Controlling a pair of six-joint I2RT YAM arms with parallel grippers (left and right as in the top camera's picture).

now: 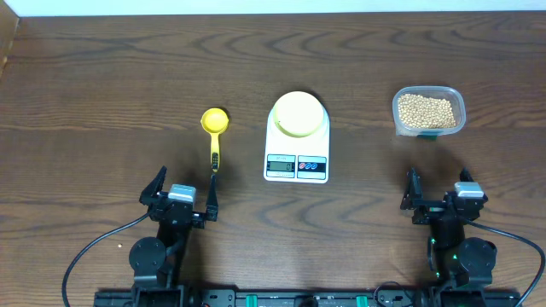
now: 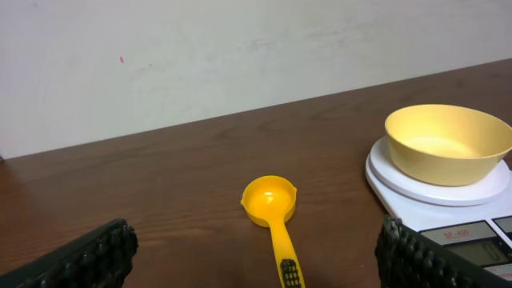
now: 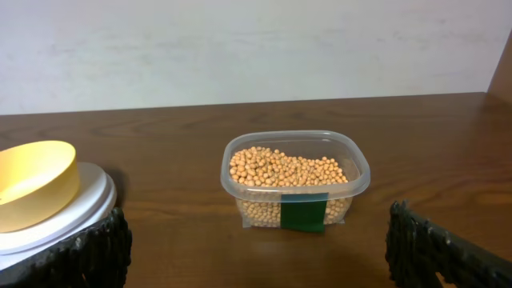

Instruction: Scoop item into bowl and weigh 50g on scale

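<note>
My left gripper (image 1: 188, 176), lower left: jaws wide apart, empty. Scoop (image 1: 214, 128) just above it looks like light, stiff plastic, so I'd grab mid-handle. Bowl (image 1: 299, 113) sits on scale (image 1: 296, 162), centre. Beans (image 1: 426, 109) upper right in tub (image 1: 458, 106), loose, probably rolly. Right gripper (image 1: 438, 175) gapes too.

Cropped at 6 o'clock: scoop handle (image 2: 282, 252). Cropped at 9 o'clock: bowl (image 3: 28, 180), scale (image 3: 90, 204). Too small to read: scale display (image 1: 281, 162).

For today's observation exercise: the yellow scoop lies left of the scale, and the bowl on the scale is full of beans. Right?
No: the bowl on the scale is empty, as the left wrist view shows; the beans sit in the clear container. The rest holds.
</note>
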